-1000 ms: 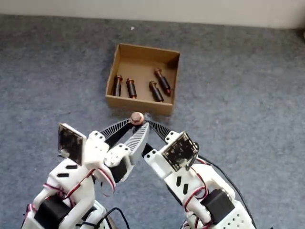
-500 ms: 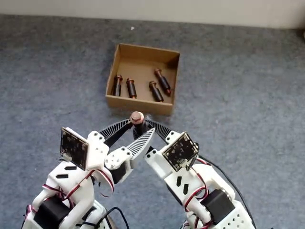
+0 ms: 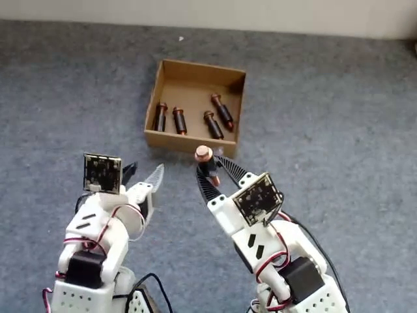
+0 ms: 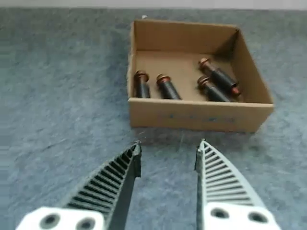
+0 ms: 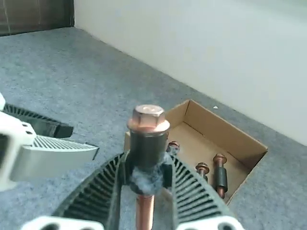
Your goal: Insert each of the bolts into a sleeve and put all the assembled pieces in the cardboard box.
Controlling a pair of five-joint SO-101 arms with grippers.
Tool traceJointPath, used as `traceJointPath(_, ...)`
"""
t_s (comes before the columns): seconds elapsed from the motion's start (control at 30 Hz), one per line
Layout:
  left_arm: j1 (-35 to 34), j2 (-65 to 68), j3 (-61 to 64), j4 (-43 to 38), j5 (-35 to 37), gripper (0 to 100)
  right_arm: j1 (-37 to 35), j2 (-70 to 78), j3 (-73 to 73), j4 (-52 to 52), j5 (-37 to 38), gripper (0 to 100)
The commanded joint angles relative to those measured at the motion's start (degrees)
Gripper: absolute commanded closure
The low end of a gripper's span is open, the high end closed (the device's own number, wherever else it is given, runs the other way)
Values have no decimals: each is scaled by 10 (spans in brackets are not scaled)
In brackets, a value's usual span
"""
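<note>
The grey carpeted surface [image 3: 339, 117] carries a cardboard box [image 3: 189, 141] with four sleeved bolts [image 3: 179, 120] lying inside. The left pincer [image 4: 169, 146] is released, its fingers spread, near the box's front wall. The right pincer [image 5: 147, 165] is clenched on a fifth bolt [image 5: 146, 143], upright in its sleeve, just before the box.

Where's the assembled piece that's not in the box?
High view: the copper-headed bolt in its dark sleeve stands upright, clamped in the right hand, just outside the near wall of the brown cardboard box.
</note>
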Motion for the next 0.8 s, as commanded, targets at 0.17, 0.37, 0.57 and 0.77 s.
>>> traceJointPath(0.17,-46,-4,70,1,-5,800,33,104,-24,-140,5,989)
traceJointPath(0.37,-43,-4,123,0,-6,800,78,335,-91,-269,6,989)
traceJointPath(0.57,-44,-4,138,-31,-6,800,87,580,-194,-414,6,989)
traceJointPath(0.77,-43,-4,139,-34,-6,800,87,787,-324,-449,6,989)
